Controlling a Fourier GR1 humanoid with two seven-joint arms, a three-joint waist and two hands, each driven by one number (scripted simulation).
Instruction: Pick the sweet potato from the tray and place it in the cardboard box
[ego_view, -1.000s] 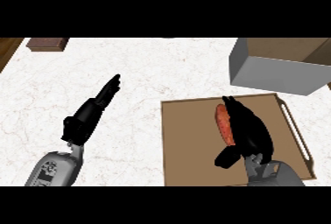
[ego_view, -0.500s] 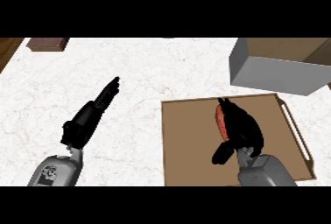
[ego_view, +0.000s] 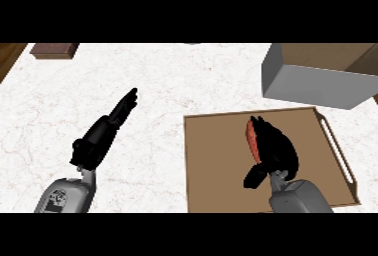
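Note:
An orange-red sweet potato lies on the brown tray at the lower right of the head view. My right hand lies over the potato's right side, fingers straight along it and thumb hanging at the lower left; only the potato's left edge shows. The cardboard box, grey-sided with a brown inside, stands just beyond the tray at the upper right. My left hand rests open on the white counter at the left, fingers stretched out.
A small dark brown block sits at the counter's far left corner. The tray has a raised rim with a handle on its right side. White marble counter spreads between the hands and the box.
My right hand has slid a little toward the near edge of the tray and settled closer over the sweet potato. The left hand has stayed put.

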